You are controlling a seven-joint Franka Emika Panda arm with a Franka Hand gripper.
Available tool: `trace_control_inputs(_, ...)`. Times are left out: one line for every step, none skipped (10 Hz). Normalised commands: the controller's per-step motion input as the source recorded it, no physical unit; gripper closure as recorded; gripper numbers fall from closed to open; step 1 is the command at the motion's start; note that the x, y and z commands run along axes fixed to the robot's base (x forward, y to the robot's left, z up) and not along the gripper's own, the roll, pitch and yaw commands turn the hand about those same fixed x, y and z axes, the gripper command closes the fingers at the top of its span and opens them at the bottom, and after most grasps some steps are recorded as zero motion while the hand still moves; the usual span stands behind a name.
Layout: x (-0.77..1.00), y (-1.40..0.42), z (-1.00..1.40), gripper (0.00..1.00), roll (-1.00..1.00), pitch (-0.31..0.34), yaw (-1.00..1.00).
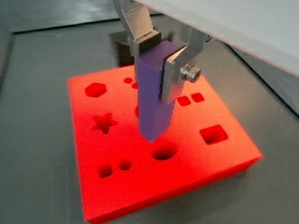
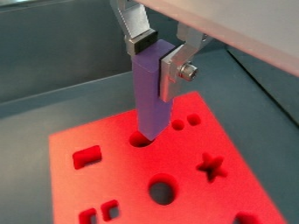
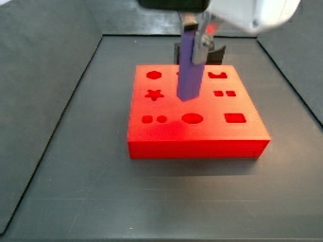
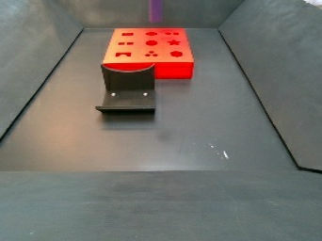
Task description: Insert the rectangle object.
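Observation:
My gripper [image 1: 159, 59] is shut on the purple rectangle object [image 1: 153, 96] and holds it upright over the red block [image 1: 117, 179] with shaped holes. The fingers clamp the bar's upper part in both wrist views. The bar's lower end hangs above the block's top, and in a wrist view [image 2: 149, 96] a dark opening shows at its foot. In a side view the bar [image 3: 187, 71] stands over the block's middle [image 3: 190, 142] under the gripper [image 3: 197, 38]. In a side view only the bar's tip [image 4: 157, 9] shows above the block [image 4: 170, 68].
The dark fixture [image 4: 126, 89] stands on the floor against one side of the red block, also in a side view [image 3: 214, 59]. The block [image 2: 233, 201] has star, round and square holes. Grey sloped walls surround the dark floor [image 4: 189, 141].

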Motion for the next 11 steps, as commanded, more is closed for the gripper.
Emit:
trace_control_inputs(0.42,-0.1,-0.07,1.0,0.0,0.0,-0.68)
trace_control_inputs(0.39,-0.11,-0.17,1.0,0.0,0.0,-0.7)
trace_control_inputs(0.3,-0.06,-0.04,1.0,-0.01,-0.019,-0.8)
trace_control_inputs(0.29,-0.06,-0.06,1.0,0.0,-0.006,-0.81)
trace_control_inputs(0.37,-0.08,-0.09,1.0,0.0,0.0,-0.73)
trace_control_inputs(0.53,-0.1,-0.17,1.0,0.0,0.0,-0.59)
trace_control_inputs(0.62,-0.1,-0.24,1.0,0.04,0.0,-0.5)
trace_control_inputs(0.86,-0.12,-0.18,1.0,0.06,0.003,-0.22)
trace_control_inputs(1.0,-0.15,-0.06,1.0,0.06,0.043,-0.05)
trace_control_inputs(1.0,-0.2,0.06,1.0,0.0,0.03,-0.06)
trace_control_inputs(0.95,-0.07,0.12,1.0,0.0,0.024,-0.14)
